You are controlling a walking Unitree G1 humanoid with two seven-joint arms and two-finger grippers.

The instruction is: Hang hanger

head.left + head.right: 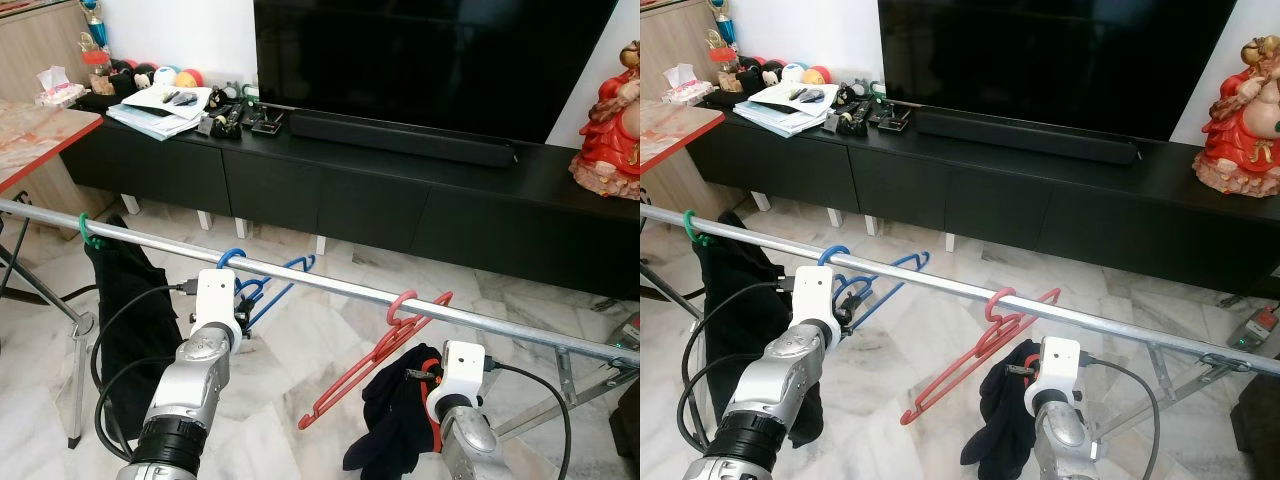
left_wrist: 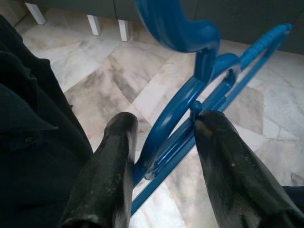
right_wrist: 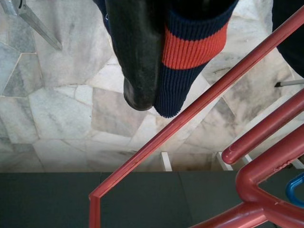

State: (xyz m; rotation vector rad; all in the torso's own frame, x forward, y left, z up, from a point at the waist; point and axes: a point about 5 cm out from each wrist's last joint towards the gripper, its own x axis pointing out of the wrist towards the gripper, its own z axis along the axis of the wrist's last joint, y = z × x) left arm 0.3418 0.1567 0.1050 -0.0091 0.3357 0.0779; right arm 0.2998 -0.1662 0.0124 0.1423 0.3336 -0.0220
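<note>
A metal rail (image 1: 330, 287) runs across in front of me. A blue hanger (image 1: 275, 290) and a red hanger (image 1: 370, 365) both hook over it and dangle at a tilt. My left gripper (image 2: 166, 123) is open, its two fingers (image 2: 111, 161) on either side of the blue hanger's shoulder (image 2: 175, 118), just under the hook. My right gripper (image 3: 156, 90) is low beside the red hanger (image 3: 199, 107), shut on a dark garment (image 1: 395, 420) with a navy and orange cuff (image 3: 192, 47). The cloth hides one finger.
At the rail's left end a green hook (image 1: 88, 232) carries a black garment (image 1: 125, 300). Behind stands a long black TV cabinet (image 1: 400, 190) with a TV (image 1: 420, 60), papers (image 1: 160, 105) and a red figurine (image 1: 612, 120). A red-edged table (image 1: 40, 135) is at the left.
</note>
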